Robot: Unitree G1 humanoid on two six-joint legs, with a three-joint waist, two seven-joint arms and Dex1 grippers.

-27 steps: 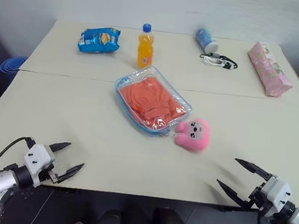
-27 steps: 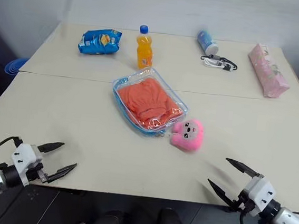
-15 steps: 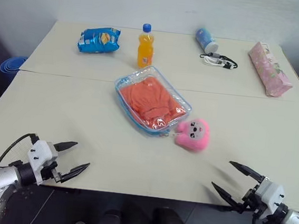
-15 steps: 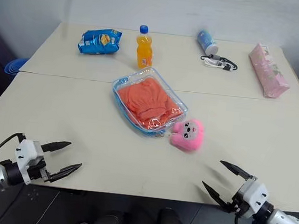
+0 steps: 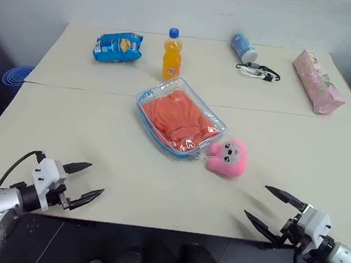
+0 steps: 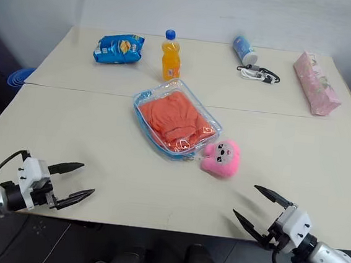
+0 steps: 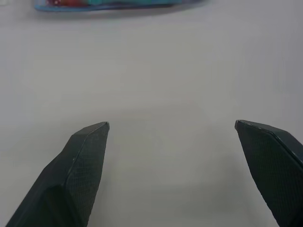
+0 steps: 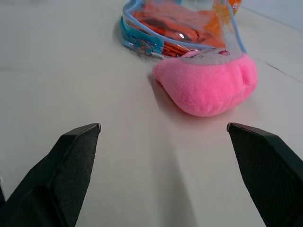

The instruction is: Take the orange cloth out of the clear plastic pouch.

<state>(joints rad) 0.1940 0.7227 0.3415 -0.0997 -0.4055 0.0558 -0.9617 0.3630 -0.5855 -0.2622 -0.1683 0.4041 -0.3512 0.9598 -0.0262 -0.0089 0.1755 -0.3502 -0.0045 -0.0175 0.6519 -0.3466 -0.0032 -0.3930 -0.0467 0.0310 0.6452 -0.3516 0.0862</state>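
Both pincers [image 5: 87,181] [image 5: 276,207] short of pouch [image 5: 180,117]

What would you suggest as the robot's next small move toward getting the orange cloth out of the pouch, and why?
Probably reach the left gripper forward to the clear plastic pouch to pin it. Both grippers hang open at the table's near edge, well short of the pouch. The orange cloth is still inside, and the pink plush toy crowds the corner nearest the right gripper.

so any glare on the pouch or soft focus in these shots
Head views: white glints on the clear plastic pouch over the orange cloth, otherwise even light. Right wrist view: pink plush toy looks soft. Left wrist view: the pouch's edge is blurred.
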